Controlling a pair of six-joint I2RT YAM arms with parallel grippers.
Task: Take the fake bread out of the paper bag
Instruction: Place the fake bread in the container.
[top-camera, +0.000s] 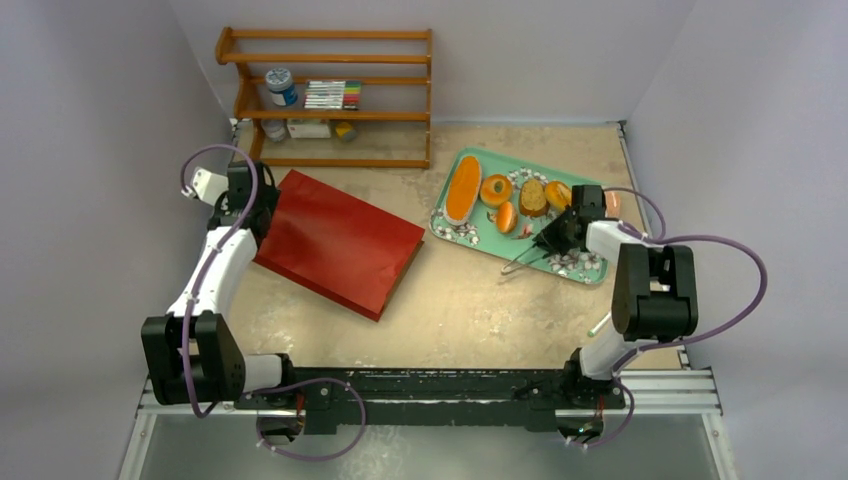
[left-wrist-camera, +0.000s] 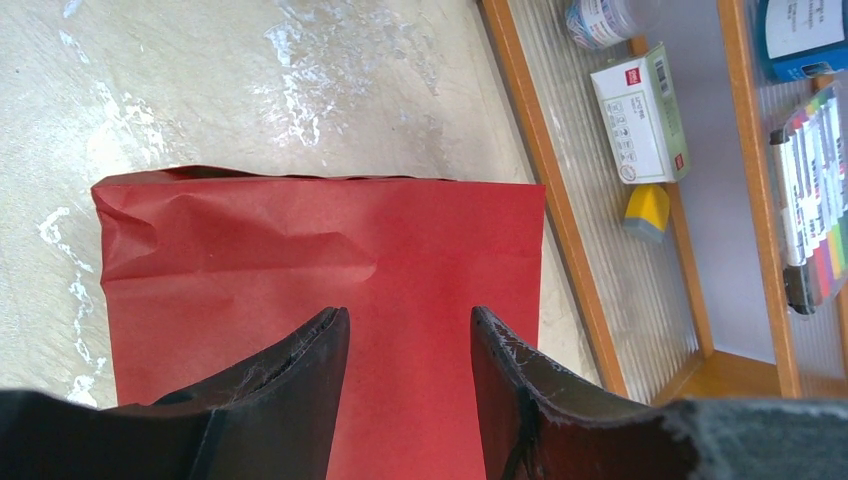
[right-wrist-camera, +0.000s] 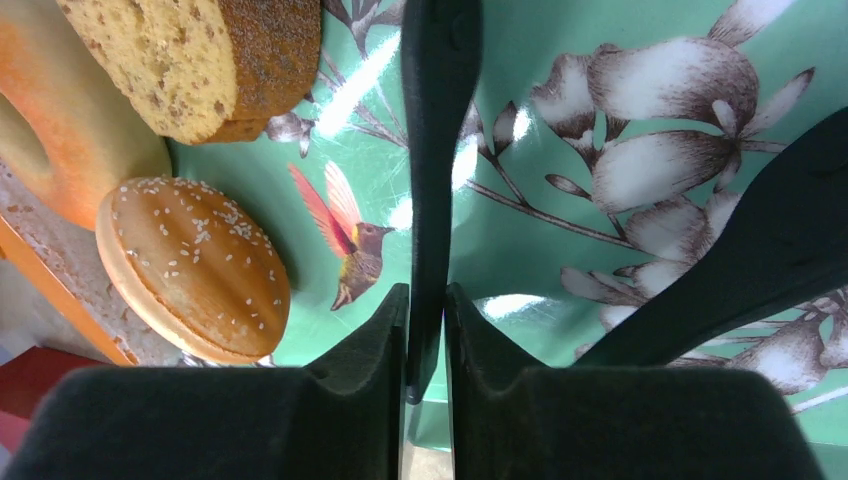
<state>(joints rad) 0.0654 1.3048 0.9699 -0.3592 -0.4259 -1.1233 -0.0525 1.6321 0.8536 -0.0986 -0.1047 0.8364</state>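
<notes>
The red paper bag lies flat on the table at left centre, and I cannot see inside it. My left gripper is open just above the bag's far-left end; in the left wrist view the bag shows between and beyond its fingers. The fake bread lies on the green tray: a long loaf, a ring bun, a slice and round buns. My right gripper is shut on one arm of black tongs over the tray, beside a seeded bun.
A wooden shelf stands at the back left, close beyond the bag, holding a jar, a white box and markers. Grey walls close in the table on the left, back and right.
</notes>
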